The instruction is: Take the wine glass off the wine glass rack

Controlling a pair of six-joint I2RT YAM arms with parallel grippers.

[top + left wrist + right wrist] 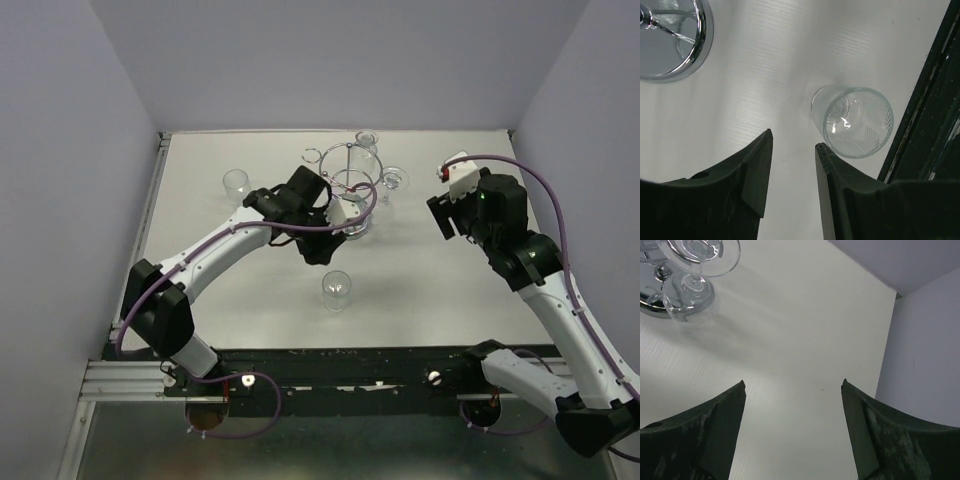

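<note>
Up and left of the right claw (793,382), well beyond its fingertips, a glass (690,302) hangs on the rack (700,45). Its round foot is caught above and its bowl points down, close to the chrome base. It is clear, thin-walled and shiny, with a short stem, so it probably slips easily and marks no edge plainly.

This claw's jaws stand wide apart with nothing between them. To do the reach well, it should probably travel forward and left and square up on the stem just under the foot. It should then close softly and slide the foot outward through the hook's gap, not tug downward.

By the rack's other side, the left claw (794,138) has its jaws partly apart over bare table. A loose glass (857,122) stands just to its right, and the rack's base lies ahead to its left. The right claw is best kept clear of that arm.
</note>
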